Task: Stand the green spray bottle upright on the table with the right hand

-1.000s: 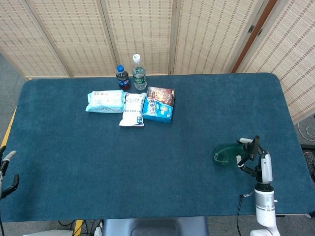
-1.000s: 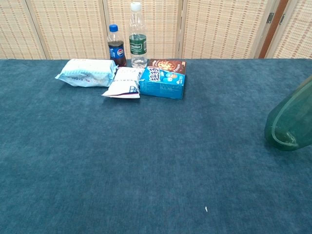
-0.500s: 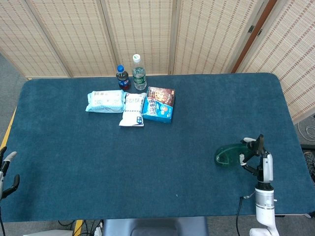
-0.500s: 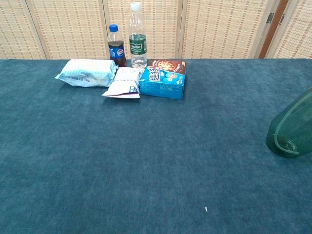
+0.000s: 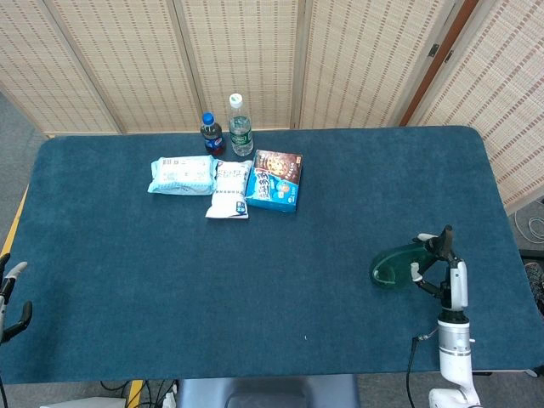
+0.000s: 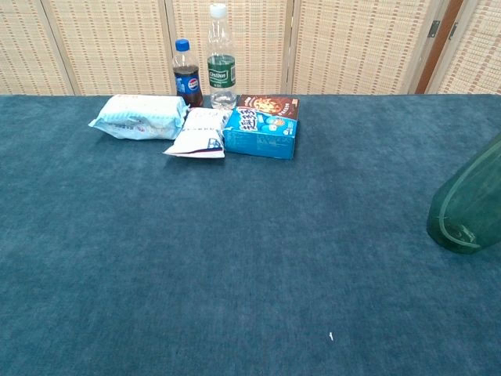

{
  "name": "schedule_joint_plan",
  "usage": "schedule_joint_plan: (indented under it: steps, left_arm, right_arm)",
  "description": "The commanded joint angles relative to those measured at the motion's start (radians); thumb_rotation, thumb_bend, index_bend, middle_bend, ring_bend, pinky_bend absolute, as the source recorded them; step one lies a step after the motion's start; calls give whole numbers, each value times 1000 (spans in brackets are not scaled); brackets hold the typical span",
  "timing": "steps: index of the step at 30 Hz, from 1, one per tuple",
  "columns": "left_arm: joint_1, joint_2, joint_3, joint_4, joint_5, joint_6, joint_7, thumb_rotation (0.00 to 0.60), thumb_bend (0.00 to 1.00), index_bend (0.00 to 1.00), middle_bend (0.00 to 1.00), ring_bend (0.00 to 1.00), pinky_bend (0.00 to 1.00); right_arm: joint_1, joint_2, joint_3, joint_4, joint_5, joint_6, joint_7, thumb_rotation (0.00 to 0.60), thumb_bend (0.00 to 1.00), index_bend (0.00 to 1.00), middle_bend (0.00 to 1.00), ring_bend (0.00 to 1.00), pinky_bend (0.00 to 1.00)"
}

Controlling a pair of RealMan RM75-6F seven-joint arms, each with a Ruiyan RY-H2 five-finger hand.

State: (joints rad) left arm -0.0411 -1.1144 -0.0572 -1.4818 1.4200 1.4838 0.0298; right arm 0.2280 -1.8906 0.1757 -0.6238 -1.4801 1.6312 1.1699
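- The right hand [image 5: 435, 255] sits near the table's front right corner, at about 4 o'clock from the table's middle, with its fingers closed around the upper end of the green spray bottle [image 5: 393, 267].
- The bottle is tilted, its base pointing toward 9 o'clock; in the chest view the translucent green body [image 6: 468, 210] leans up and to the right, cut off by the frame edge, with its base low over the blue tablecloth [image 5: 357, 195]. Whether the base touches the cloth I cannot tell.
- The hand's white forearm [image 5: 455, 340] rises from the table's front edge at 6 o'clock of the hand.
- The left hand [image 5: 12, 296] shows only partly at the far left edge, beside the table's front left corner; it holds nothing, with fingers apart.
- Well away, toward 10 o'clock from the bottle, a group lies near the table's back edge: a blue snack box [image 5: 276, 180], a white pouch [image 5: 229, 190] just beside it, and a pale blue packet [image 5: 183, 174] further left.
- Behind these stand a cola bottle [image 5: 211, 134] and a clear water bottle [image 5: 240, 126], both upright, side by side.
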Motion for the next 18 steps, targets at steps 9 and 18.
schedule_joint_plan:
  steps: [9, 18]
  left_arm:
    - [-3, 12, 0, -27, 7, 4, 24, 600, 460, 133, 11, 0, 0]
    - [0, 16, 1, -42, 7, 10, 38, 600, 460, 133, 11, 0, 0]
  right_arm:
    - [-6, 1, -4, -12, -8, 15, -12, 600, 296, 378, 456, 415, 502]
    - [-9, 3, -6, -17, -15, 29, -6, 600, 228, 378, 440, 408, 484]
